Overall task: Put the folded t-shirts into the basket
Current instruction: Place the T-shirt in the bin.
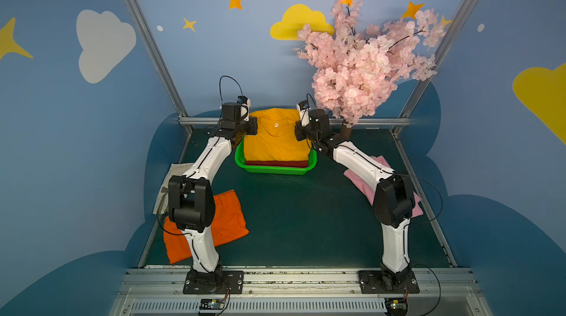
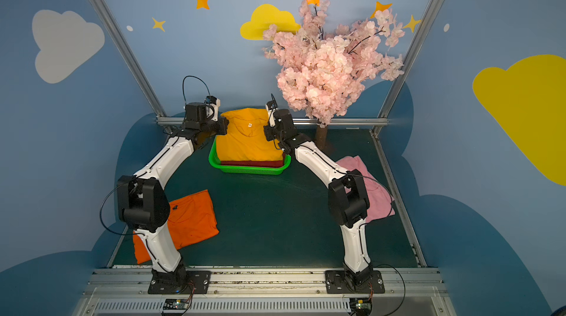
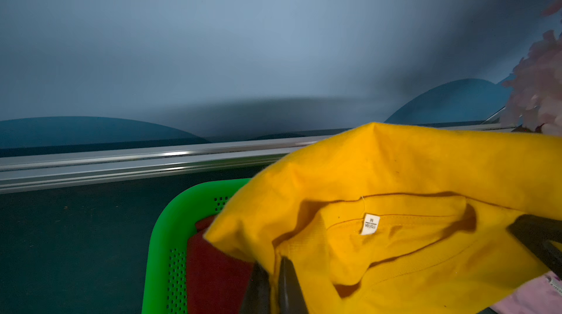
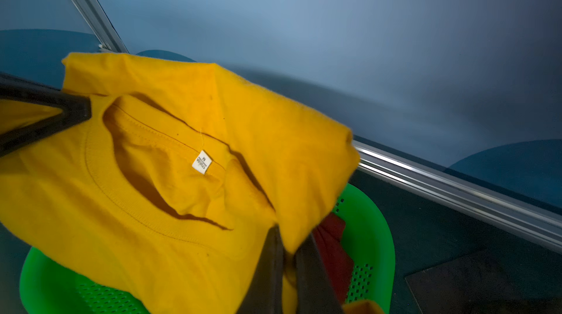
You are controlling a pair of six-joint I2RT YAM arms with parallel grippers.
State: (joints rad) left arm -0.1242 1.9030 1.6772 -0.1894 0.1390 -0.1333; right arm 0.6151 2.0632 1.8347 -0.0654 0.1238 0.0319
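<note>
There's the yellow shirt (image 1: 277, 143), a deep golden shade, white tag (image 1: 276, 125) at the collar. Red shirt (image 1: 275, 163) dark, almost maroon. Basket (image 1: 275, 171) bright green, speckled with tiny holes. Orange shirt (image 1: 228, 219) vivid, pink shirt (image 2: 352, 163) pale. Table (image 1: 306, 222) dark teal. Blossoms (image 1: 358, 78) soft pink. Wall (image 1: 229, 63) blue.

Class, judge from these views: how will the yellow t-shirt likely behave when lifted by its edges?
Probably floppy: the yellow t-shirt sags and creases between the left end effector and the right end effector. Likely light: two small edge pinches hold its far part up. Its fold may loosen: one flap stands up.
</note>
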